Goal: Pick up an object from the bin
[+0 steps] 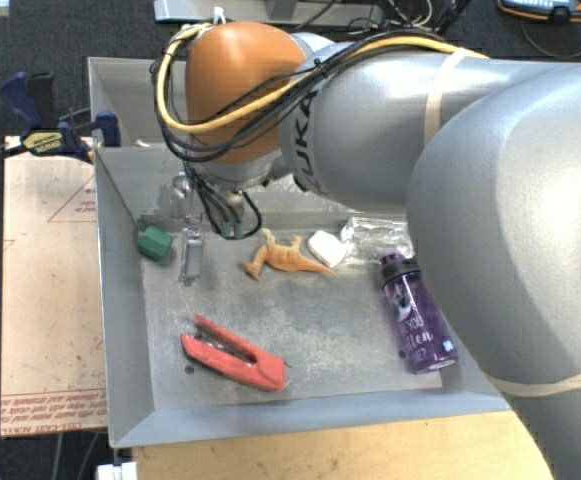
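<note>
My gripper (190, 266) hangs low over the bin's left side, under the orange dome on the wrist. Its tip reaches down close to the floor, just right of a small green block (154, 243) that lies against the left wall. Whether the tip touches the block cannot be told. An orange toy dinosaur (285, 256) lies on its side a short way to the gripper's right. A white block (326, 248) rests at the dinosaur's far end.
A red hand tool (235, 359) lies near the front of the bin. A purple bottle (417, 313) lies along the right side, with a crumpled clear plastic wrapper (375, 233) behind it. The arm covers the bin's back right.
</note>
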`<action>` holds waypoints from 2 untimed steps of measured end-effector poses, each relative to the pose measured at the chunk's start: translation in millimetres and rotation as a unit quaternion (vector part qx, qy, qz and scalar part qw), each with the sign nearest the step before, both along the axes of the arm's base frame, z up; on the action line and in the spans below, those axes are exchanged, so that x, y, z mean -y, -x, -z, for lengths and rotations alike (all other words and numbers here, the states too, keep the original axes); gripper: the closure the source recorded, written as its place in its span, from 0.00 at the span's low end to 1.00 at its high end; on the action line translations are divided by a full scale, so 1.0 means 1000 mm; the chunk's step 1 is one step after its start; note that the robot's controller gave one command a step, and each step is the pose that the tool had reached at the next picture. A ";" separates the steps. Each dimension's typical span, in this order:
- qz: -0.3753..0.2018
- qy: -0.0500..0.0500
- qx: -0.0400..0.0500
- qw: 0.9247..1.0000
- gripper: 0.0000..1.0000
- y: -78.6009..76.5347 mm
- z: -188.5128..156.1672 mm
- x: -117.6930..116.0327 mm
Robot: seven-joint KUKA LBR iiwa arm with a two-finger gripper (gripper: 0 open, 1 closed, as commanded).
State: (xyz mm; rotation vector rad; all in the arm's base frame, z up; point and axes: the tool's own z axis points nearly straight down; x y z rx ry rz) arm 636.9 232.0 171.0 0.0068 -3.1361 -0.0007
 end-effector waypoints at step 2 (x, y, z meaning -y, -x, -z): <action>-0.040 -0.001 0.004 0.999 0.00 0.025 0.039 0.033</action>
